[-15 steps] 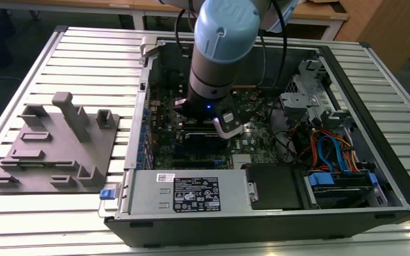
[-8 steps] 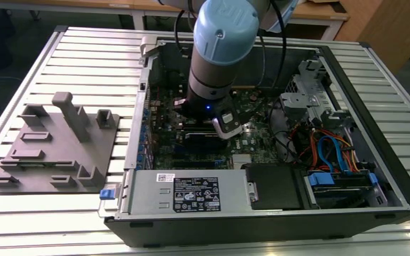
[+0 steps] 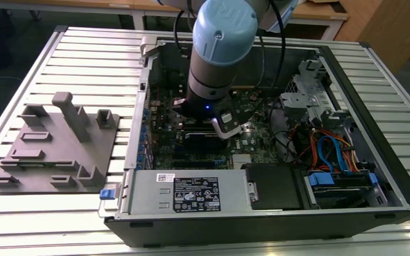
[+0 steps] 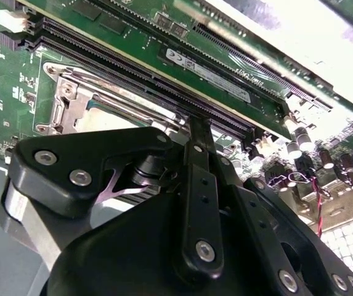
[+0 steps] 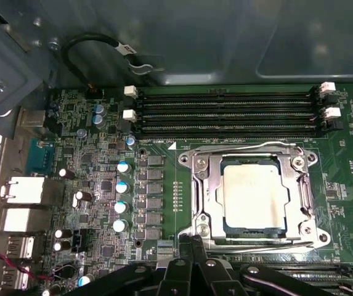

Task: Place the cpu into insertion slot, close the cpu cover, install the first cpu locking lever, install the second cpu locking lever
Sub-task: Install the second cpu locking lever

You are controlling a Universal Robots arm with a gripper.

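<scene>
**CPU seated, cover down, gripper low at the socket edge**

I hang inside the open computer case (image 3: 276,213), my gripper (image 5: 191,243) just beside the socket's near edge in the first wrist view. Its fingers (image 5: 199,253) look drawn close together with nothing between them, though their tips sit at the frame edge, so I cannot tell for certain.

The cpu (image 5: 254,196) lies flat in the insertion slot (image 5: 251,234), its pale metal top showing through the window of the cpu cover (image 5: 208,188), which rests down around it. So placing the chip looks done, and the cover looks closed. A thin wire lever (image 5: 250,148) runs along the far side of the socket, beside the memory slots (image 5: 225,111); whether it is latched I cannot judge, so I count the two levers as work not shown finished.

There is faint print on the chip's top and a white label on the power supply (image 3: 183,194) in the exterior view; I leave it unread. A grey fixture (image 3: 55,144) sits on the slatted surface (image 3: 48,213), at the exterior view's left.
</scene>
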